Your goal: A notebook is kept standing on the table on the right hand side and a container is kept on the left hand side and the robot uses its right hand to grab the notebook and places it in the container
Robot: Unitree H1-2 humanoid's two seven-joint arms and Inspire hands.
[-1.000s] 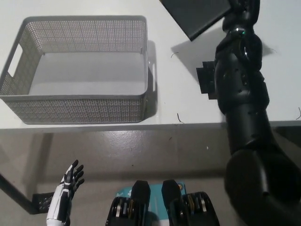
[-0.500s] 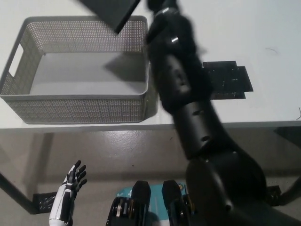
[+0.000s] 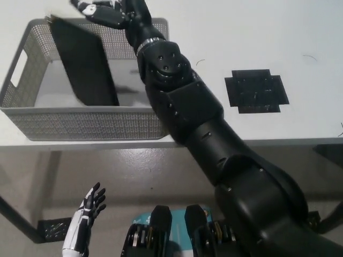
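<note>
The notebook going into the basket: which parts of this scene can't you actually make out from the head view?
- Notebook: its lower edge is hidden behind the basket's near wall, so whether it touches the floor is unclear.
- Right hand: partly cut off by the top edge; its grip on the notebook cannot be confirmed.
- Left hand: resting low at the lower left, wrist cut off by the bottom edge.
- Black pad on the table: surface detail too small.

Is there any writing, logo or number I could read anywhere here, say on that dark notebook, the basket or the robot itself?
None that can be read.
Notebook: plain dark cover, no title or label visible.
Basket: plain grey mesh, no marking.
Black mat on the table: only small dots, no text.
Right hand and left hand: no lettering visible.
</note>
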